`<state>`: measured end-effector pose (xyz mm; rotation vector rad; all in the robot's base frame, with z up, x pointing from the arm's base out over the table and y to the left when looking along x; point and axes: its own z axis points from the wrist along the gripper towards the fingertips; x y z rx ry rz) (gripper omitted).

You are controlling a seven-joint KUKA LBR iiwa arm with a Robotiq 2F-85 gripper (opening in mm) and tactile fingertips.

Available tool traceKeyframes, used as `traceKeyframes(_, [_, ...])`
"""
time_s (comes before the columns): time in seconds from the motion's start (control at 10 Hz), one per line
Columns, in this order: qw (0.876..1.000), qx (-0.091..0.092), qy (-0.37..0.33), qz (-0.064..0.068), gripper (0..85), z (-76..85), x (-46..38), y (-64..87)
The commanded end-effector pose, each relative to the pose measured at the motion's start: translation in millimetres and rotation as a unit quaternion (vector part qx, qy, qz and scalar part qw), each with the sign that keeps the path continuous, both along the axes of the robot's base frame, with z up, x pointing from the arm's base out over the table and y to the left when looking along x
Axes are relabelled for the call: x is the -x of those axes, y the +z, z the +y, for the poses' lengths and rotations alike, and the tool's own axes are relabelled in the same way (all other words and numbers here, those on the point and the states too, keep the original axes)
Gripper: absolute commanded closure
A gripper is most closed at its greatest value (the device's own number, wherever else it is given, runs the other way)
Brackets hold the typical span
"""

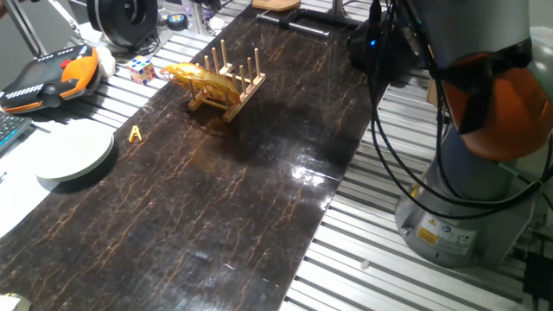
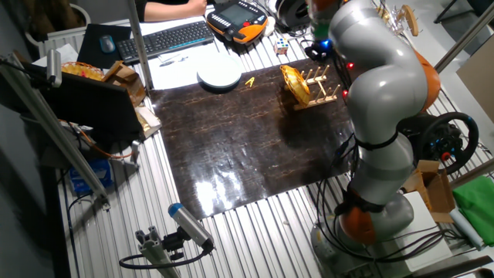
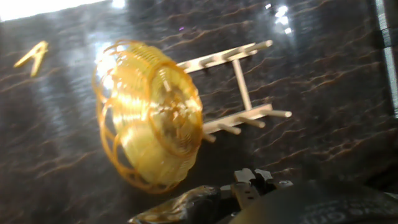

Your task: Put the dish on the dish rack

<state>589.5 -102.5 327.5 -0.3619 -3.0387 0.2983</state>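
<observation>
The golden wicker dish (image 1: 203, 79) stands on its edge at the left end of the small light-wood dish rack (image 1: 238, 82), leaning between the pegs. In the other fixed view the dish (image 2: 294, 83) sits at the rack's (image 2: 320, 86) left end, to the left of the arm. The hand view looks down on the dish (image 3: 149, 115) and the rack (image 3: 239, 87) from above. The dark housing of my hand (image 3: 261, 193) shows at the bottom edge, apart from the dish. The fingers are visible, and nothing is held in view.
A white round plate (image 1: 73, 155) lies at the mat's left edge. A small yellow A-shaped piece (image 1: 135, 133) lies near it. A Rubik's cube (image 1: 141, 68) and an orange teach pendant (image 1: 47, 78) sit behind. The robot base (image 1: 467, 190) stands to the right.
</observation>
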Motion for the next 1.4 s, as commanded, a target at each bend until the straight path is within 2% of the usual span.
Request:
traceKeyframes(0.0, [1.0, -0.012, 0.014, -0.003, 83.0, 0.3, 1.1, 1.3])
traceKeyframes(0.3, [0.999, -0.017, 0.027, -0.01, 83.0, 2.0, 2.1, 1.1])
traceKeyframes(0.5, [0.999, -0.03, 0.029, -0.008, 83.0, 0.6, 1.9, -2.8])
traceKeyframes(0.6, [0.999, -0.031, 0.03, -0.014, 83.0, 1.8, 3.0, -5.9])
traceKeyframes(0.8, [0.999, -0.022, 0.031, -0.018, 83.0, 6.2, 4.6, -9.8])
traceKeyframes(1.3, [0.999, -0.033, 0.029, -0.018, 83.0, 10.5, 5.1, -12.0])
